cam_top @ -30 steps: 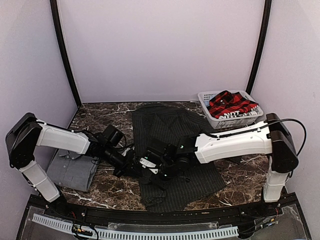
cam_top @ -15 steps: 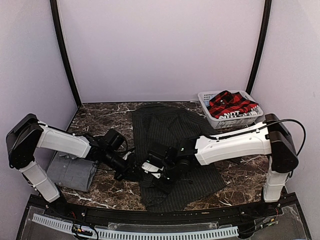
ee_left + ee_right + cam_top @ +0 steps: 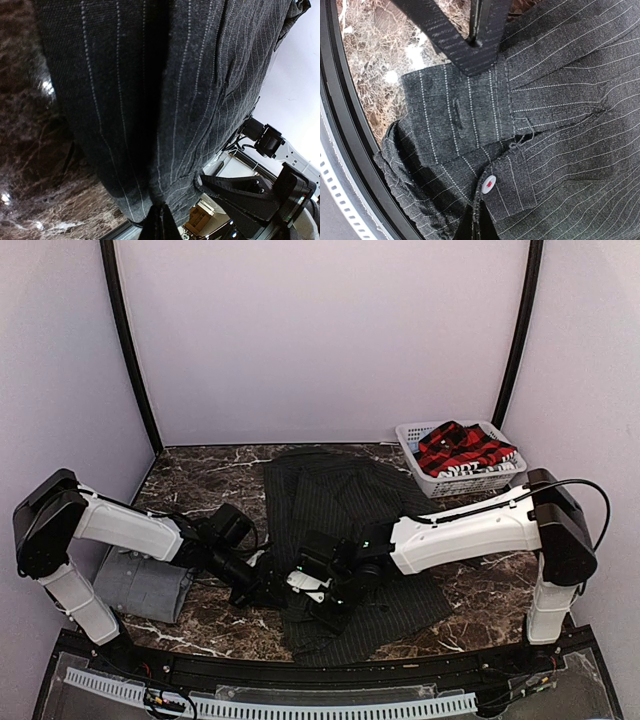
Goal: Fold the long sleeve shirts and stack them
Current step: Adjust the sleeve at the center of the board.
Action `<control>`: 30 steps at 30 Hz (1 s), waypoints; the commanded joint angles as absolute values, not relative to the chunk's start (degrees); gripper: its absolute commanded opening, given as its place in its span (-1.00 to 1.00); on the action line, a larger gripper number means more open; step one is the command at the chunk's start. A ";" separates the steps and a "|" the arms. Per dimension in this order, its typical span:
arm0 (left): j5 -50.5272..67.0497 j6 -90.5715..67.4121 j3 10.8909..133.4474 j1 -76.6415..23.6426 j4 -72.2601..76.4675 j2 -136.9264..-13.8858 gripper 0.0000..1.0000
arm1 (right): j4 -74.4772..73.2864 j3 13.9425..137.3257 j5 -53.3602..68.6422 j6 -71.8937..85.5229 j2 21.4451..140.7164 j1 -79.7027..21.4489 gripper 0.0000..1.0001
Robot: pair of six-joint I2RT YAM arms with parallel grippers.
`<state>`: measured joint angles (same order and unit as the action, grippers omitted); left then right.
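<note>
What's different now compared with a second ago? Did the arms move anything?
Both arms slid a little toward the near table edge, the left gripper and right gripper staying shut on the black pinstriped shirt and drawing its gathered cloth with them. Nothing was released. The folded grey shirt and the plaid shirt in the basket lie as before.

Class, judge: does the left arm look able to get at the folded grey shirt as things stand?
Probably yes for reach: the grey shirt lies uncovered close beside that arm. But the left hand is shut on the pinstriped shirt, so it must let go first.
</note>
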<state>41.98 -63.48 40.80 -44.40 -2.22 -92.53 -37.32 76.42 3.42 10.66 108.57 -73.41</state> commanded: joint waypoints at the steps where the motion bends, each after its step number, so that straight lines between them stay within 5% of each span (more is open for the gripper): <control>1: 41.33 -63.57 39.91 -45.03 -2.42 -90.54 -1.00 | -36.23 75.44 4.37 11.26 106.64 -73.55 -1.00; 17: 40.20 -61.85 39.28 -45.79 -4.61 -89.58 -0.84 | -32.91 71.92 8.20 11.99 106.12 -73.56 -0.97; 23: 36.20 -56.88 39.61 -44.49 -10.20 -85.64 -0.43 | -31.73 71.55 8.74 12.74 102.13 -72.42 -0.21; 30: 31.49 -51.02 41.82 -37.56 -11.84 -84.69 -0.26 | -29.06 71.13 8.25 15.35 95.36 -65.14 0.13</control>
